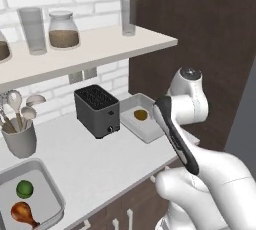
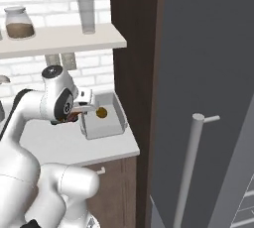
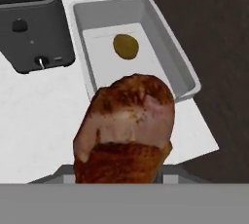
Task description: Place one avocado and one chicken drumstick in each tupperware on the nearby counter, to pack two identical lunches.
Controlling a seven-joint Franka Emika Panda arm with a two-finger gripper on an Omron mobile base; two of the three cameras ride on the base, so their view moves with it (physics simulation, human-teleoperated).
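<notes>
Hand view puts a drumstick (image 3: 125, 129) right in our face, bulb end forward, pinched in the tool (image 3: 119, 181) and carried above the tabletop (image 3: 44, 116). It sits just short of the near rim of the right tray (image 3: 170, 52), and my read is that it's held high so it can clear that flared rim before going in. Inside that tray lies one olive-brown avocado (image 3: 126, 46), toward the far half, which leaves the near floor free for the meat.

Left base view shows the other tray (image 1: 47, 179) well apart at the near left corner, already holding a green avocado (image 1: 24, 189) and a second drumstick (image 1: 24, 214) side by side. That lunch looks packed, so this carry should finish the pair. Between the two trays stands a black toaster (image 1: 97, 110), just beside the right tray, a neighbour to avoid on the way in.

Right base view has the arm reaching over the right tray (image 2: 106, 128), a sliver of reddish-brown showing at the tool (image 2: 74, 116), the avocado (image 2: 101, 113) just beyond it.

The count, then: two trays, two avocados, two drumsticks, one of each per tray once this one lands. Extras: one toaster, one utensil cup (image 1: 20, 141), and on the shelf (image 1: 95, 49) at least two glasses (image 1: 32, 30) and a jar (image 1: 63, 30).
</notes>
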